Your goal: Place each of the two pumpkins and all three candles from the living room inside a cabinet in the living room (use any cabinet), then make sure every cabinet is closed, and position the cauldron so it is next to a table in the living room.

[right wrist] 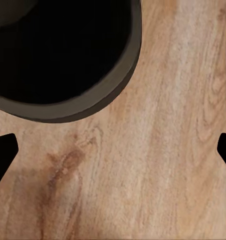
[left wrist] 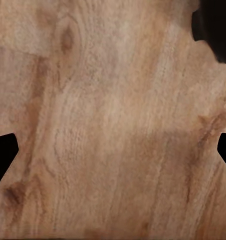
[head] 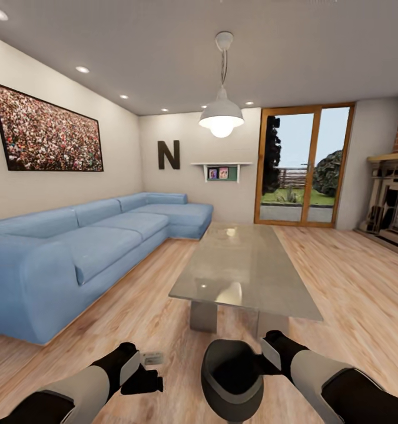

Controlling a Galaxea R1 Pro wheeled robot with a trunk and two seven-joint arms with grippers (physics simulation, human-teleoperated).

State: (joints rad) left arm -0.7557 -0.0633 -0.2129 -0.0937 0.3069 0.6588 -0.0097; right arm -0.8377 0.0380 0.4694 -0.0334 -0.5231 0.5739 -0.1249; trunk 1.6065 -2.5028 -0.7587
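Living room with a light wood floor (head: 134, 306), white walls and a bright glass door at the far end. Down at the robot's end of the room, the cauldron (head: 232, 380) sits on the floor, black with a wide dark mouth, just short of the near end of the table (head: 246, 268). It looks near the table's short edge, though whether it touches the legs isn't clear. The right wrist view looks straight down past the pot's rim (right wrist: 118, 95) onto bare floorboards.

The right gripper (head: 268, 353) is right up against the cauldron's side in the head view. In the wrist view its two dark fingertips (right wrist: 2, 155) sit far apart at the frame edges with only floor between them, so they're spread wide and not clamping anything. The left gripper (head: 143, 377) hangs over the floor a bit away from the pot, fingertips (left wrist: 2, 155) spread the same way over plain wood.

Further out, a big blue corner sofa (head: 87, 241) runs along the left wall under a wide framed crowd picture (head: 46, 129). On the back wall there's a big dark letter "N" (head: 168, 155), beside a small shelf (head: 221, 171) with two little photos, too small to read. A white pendant lamp (head: 221, 115) hangs over the table, and a brick fireplace (head: 393, 200) sits on the right.
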